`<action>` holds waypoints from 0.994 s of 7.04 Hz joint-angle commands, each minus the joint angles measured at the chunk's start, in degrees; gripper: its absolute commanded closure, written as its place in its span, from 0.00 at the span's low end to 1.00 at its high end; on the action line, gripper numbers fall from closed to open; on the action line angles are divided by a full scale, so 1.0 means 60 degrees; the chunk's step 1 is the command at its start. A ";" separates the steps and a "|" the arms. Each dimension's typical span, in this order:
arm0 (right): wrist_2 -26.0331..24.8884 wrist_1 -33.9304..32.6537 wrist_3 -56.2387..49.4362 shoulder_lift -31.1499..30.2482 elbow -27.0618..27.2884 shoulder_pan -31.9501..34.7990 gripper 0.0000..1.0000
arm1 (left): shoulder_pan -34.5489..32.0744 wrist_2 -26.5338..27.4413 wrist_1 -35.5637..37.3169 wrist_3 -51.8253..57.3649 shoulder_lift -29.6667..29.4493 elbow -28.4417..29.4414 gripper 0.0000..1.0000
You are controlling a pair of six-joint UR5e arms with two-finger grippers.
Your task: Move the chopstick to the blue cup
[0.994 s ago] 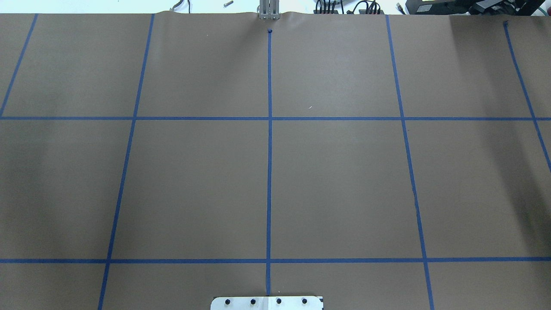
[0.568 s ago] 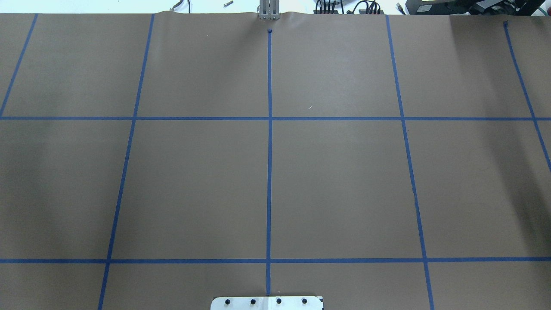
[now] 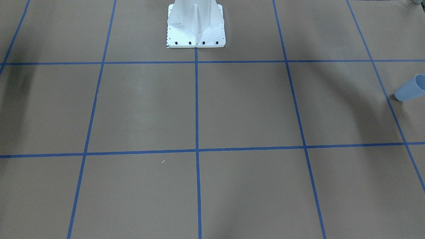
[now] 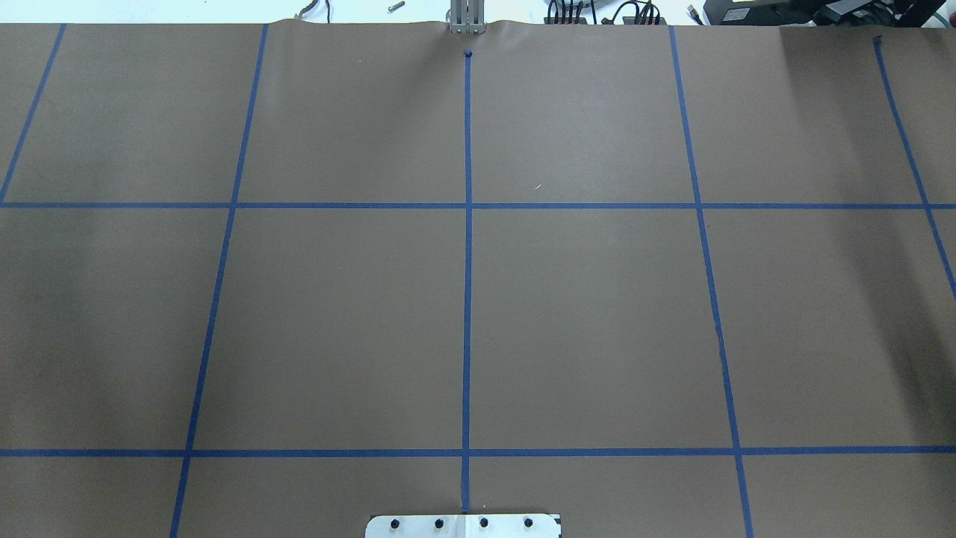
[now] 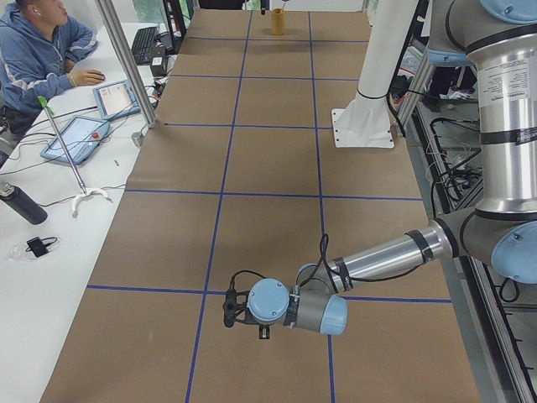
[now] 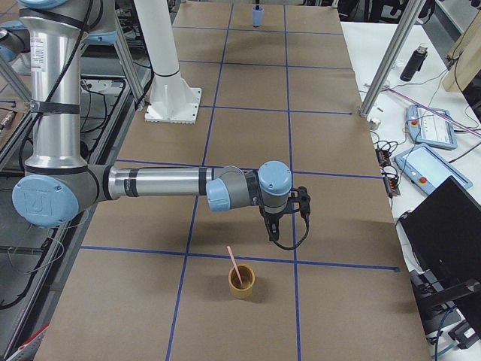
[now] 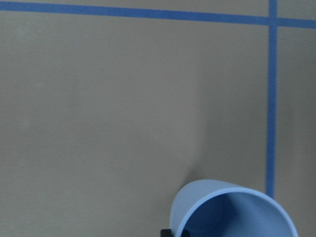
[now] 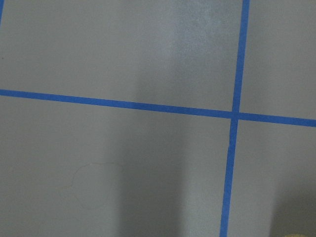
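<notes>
The blue cup (image 3: 411, 88) is at the far right of the front-facing view, on the robot's left side. Its open mouth shows empty at the bottom of the left wrist view (image 7: 232, 212). My left gripper (image 5: 263, 329) hangs low over the table; its wrist hides the cup in the exterior left view. A pale pink chopstick (image 6: 234, 263) leans in a brown cup (image 6: 242, 280) at the table's other end. My right gripper (image 6: 272, 226) hovers just beyond that cup. My left gripper is nearly shut; I cannot tell whether my right gripper is open or shut.
The brown paper table (image 4: 582, 321) carries a blue tape grid. The white robot pedestal (image 3: 196, 25) stands at mid-table. The brown cup also shows far off in the exterior left view (image 5: 278, 20). An operator (image 5: 38, 50) sits at a side bench with tablets.
</notes>
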 commanded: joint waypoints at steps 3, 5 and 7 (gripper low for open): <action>-0.0021 0.0055 -0.0003 0.0051 0.0002 -0.0012 0.00 | 0.1061 -0.1303 0.0027 -0.5002 -0.1427 -0.2755 1.00; -0.0036 0.0070 -0.0003 0.0095 0.0017 0.0002 0.00 | 0.2538 -0.0241 0.0027 -0.8391 -0.2129 -0.3958 1.00; -0.0095 0.0056 -0.0003 0.0154 0.0002 -0.0012 0.00 | 0.4649 0.1825 0.0303 -1.1282 -0.3412 -0.4783 1.00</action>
